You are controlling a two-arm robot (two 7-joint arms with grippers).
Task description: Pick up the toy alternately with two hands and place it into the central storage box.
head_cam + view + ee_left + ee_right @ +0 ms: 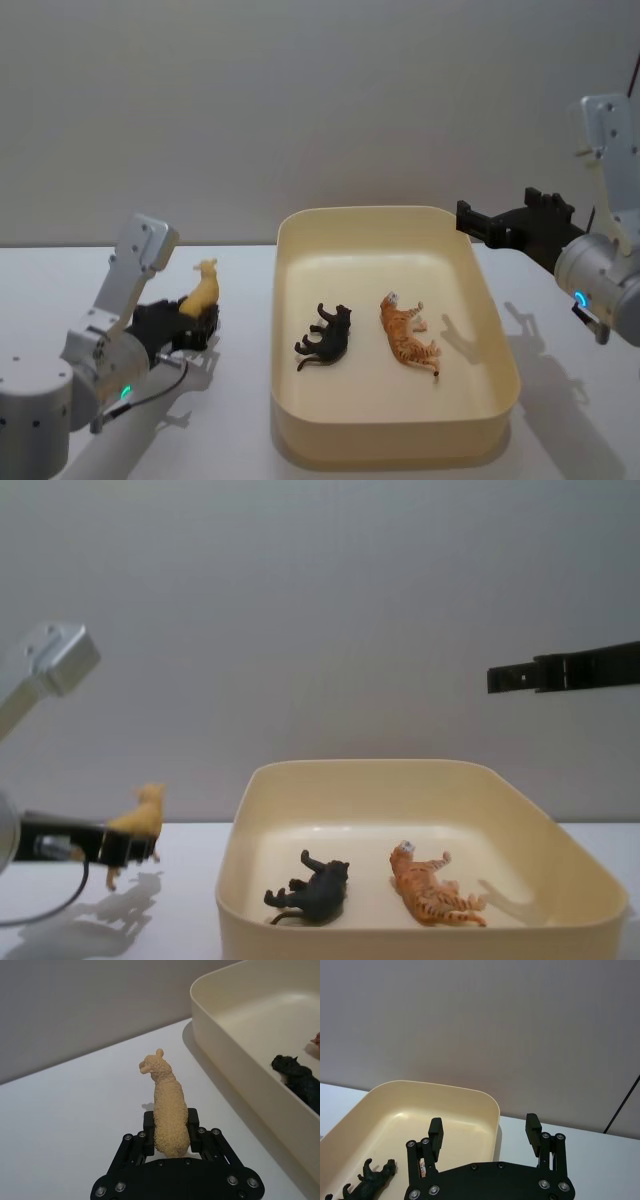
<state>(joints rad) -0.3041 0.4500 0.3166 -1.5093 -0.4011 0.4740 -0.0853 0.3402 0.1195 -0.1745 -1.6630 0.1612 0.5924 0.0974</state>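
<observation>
Left pincer (169, 1127): clamped on the rear body of a cream woolly toy alpaca (167, 1110), fingers (148, 1121) pressed on either flank. The alpaca is held just off the white counter (240, 440), head and neck up; in the chest view its legs hang above their shadow. Seen from the head camera, the left pincer (198, 322) and alpaca (202, 292) lie at 9 o'clock of the storage box (290, 250), near its left wall but apart from it.

Right pincer (485, 1135): spread wide, nothing between its fingers (436, 1132). It is held high in the air past the box's far right corner, at about 2 o'clock of the box centre in the head view (480, 220).

Storage box interior: a black toy panther (326, 338) lies on its side left of centre. A toy tiger (407, 338), orange with stripes, lies on its side at the panther's 3 o'clock, near it but not touching.
</observation>
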